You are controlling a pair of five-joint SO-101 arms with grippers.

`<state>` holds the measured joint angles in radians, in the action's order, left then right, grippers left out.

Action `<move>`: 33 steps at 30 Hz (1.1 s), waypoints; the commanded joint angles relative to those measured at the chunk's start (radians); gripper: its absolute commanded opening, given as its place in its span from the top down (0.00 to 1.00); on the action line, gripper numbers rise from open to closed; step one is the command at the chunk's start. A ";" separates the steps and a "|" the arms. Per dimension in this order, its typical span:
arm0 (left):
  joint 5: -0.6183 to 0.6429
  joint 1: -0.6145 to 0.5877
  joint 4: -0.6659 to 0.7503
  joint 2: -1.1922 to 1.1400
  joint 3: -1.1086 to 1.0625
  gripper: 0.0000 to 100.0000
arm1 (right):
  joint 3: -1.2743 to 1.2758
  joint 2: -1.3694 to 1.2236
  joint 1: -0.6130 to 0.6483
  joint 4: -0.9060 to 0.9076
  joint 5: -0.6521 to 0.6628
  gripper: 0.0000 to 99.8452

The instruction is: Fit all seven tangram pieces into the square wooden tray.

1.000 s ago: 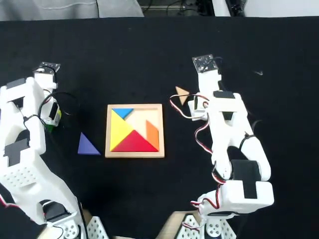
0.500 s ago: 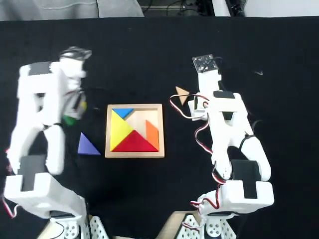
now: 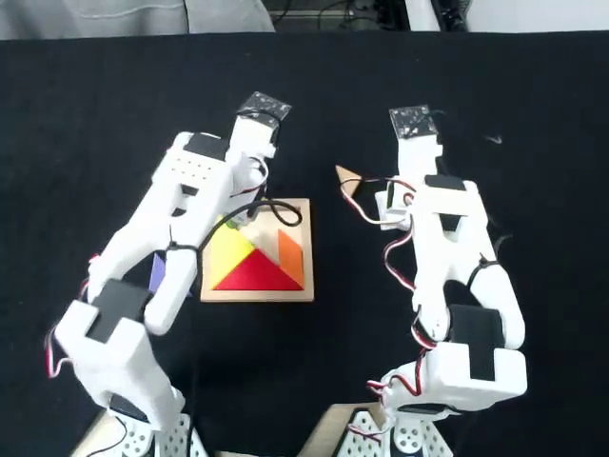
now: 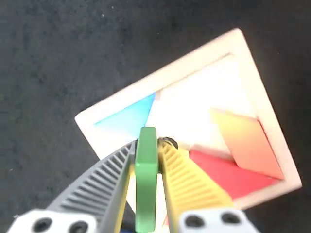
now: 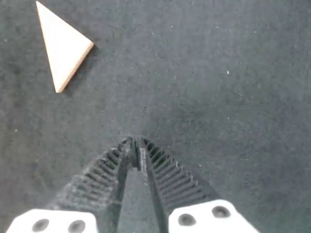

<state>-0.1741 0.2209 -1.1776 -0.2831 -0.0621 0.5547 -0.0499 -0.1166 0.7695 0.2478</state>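
Left gripper (image 4: 147, 144): clamped on the green piece (image 4: 146, 184) and held over the tray's far-left corner, above the blue triangle (image 4: 127, 119) and the yellow triangle (image 3: 228, 257).
Green piece: carried on edge between the jaws, with its long visible side running along the fingers. Its outline cannot be told from this angle.
Wooden tray (image 4: 262, 102): set near the middle of the table (image 3: 314, 95). Four pieces are seated: blue in the far-left corner, yellow along the left edge, the red triangle (image 3: 257, 274) along the near edge and the orange piece (image 3: 290, 252) against the right edge.
Open floor (image 4: 189, 111): found along the tray's far edge, just beyond the gripper tip and toward the far-right corner.
Deciding relation: the gap is judged to lie a short way toward the tray's right edge from the held piece, which would have to be turned flat before it could be seated.
Right gripper (image 5: 132, 144): closed on nothing, over bare table off the tray's right edge.
Tan triangle (image 5: 60, 46): flat on the table near the tray's far-right corner, closer to the right arm.
Purple triangle (image 3: 157, 274): on the table off the tray's left edge, partly covered by the left arm.
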 commanded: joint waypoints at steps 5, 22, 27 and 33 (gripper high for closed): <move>0.015 0.030 0.068 -0.040 0.012 0.94 | -0.059 0.005 -0.012 -0.018 0.006 0.99; 0.011 0.038 0.104 -0.051 0.001 0.94 | -0.058 0.005 -0.012 -0.018 0.008 0.99; -0.014 0.038 0.107 -0.054 -0.001 0.94 | -0.058 0.005 -0.012 -0.018 0.008 0.99; -0.051 0.022 0.109 -0.118 0.021 0.94 | -0.058 0.005 -0.011 -0.018 0.011 0.99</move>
<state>-0.2079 0.2516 -1.0810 -0.3966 -0.0713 0.5547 -0.0499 -0.1166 0.7695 0.2478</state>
